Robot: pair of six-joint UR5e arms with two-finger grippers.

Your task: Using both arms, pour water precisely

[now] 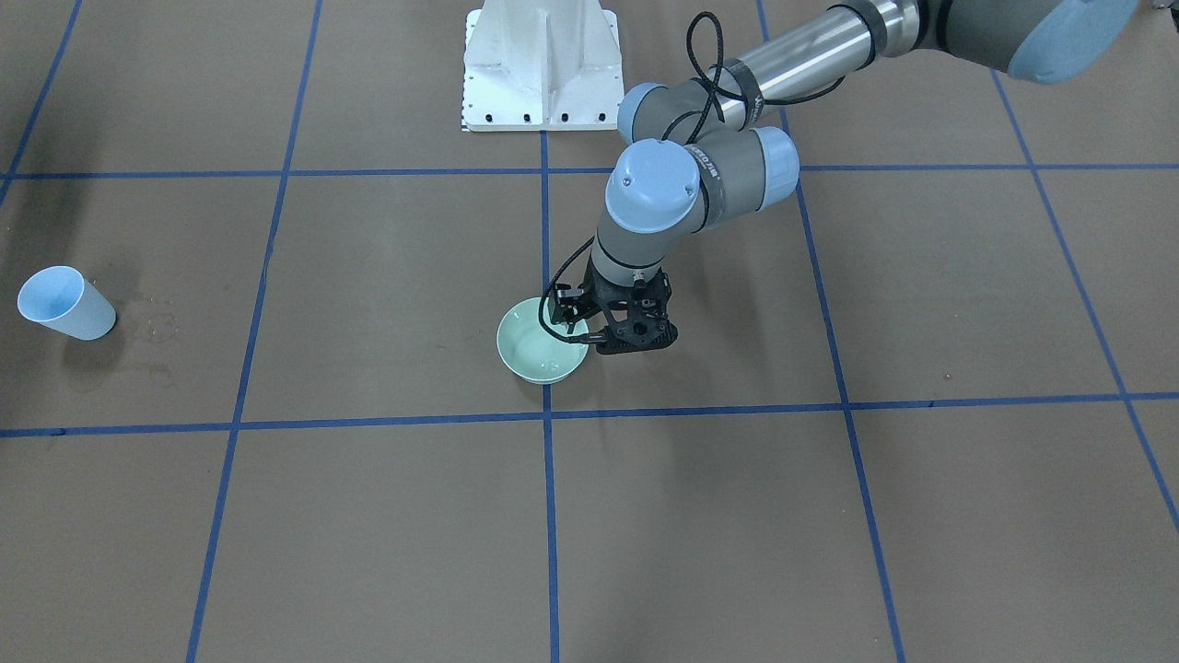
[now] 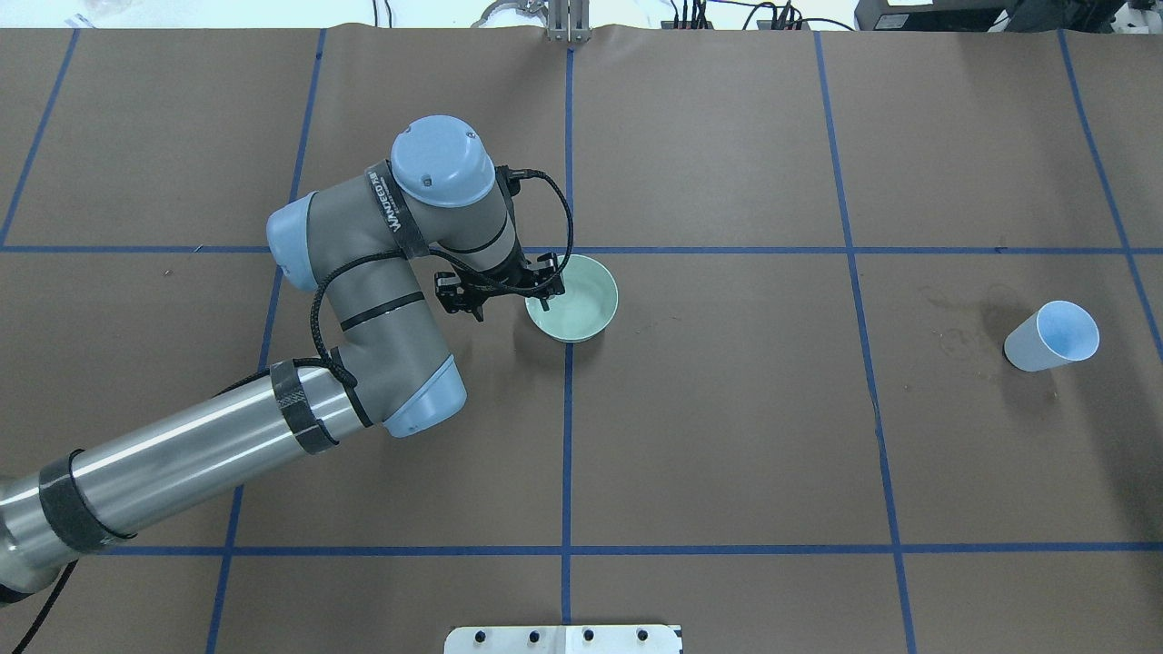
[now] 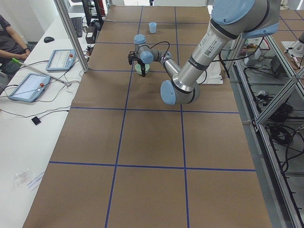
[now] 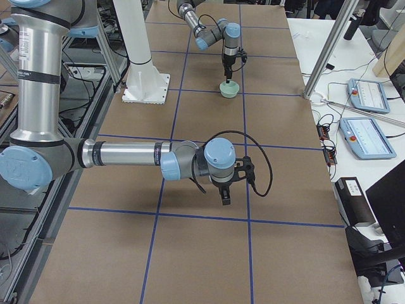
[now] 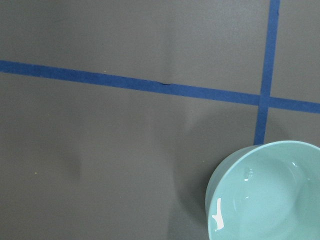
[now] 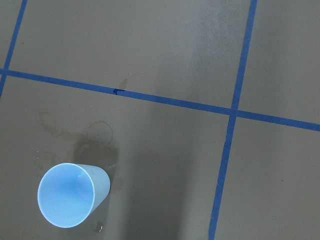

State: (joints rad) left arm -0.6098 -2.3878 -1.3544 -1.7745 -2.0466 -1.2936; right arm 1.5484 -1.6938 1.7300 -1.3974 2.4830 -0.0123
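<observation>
Front view: my left gripper (image 1: 591, 337) is down at the rim of the bowl (image 1: 539, 357). I can't tell whether the jaws have closed on the rim or only stand at it. The cup (image 1: 66, 304) sits well apart.

Overhead: the wrist hides the fingertips, so it doesn't settle this. The right arm isn't in shot.

Right-side view: the right gripper (image 4: 225, 194) hangs over bare table with nothing in it that I can see. It is wide open.

Left wrist: a faint ripple and white glints low inside the bowl, which I take for the water (image 5: 248, 173), clear and shallow.

Right wrist: the cup's blue inside looks dry, with pale rings (image 6: 100, 132) on the paper beside it.

I judge we're at pick-up. Next I'd confirm the rim grip, bring the right gripper to the cup, and lift level.
</observation>
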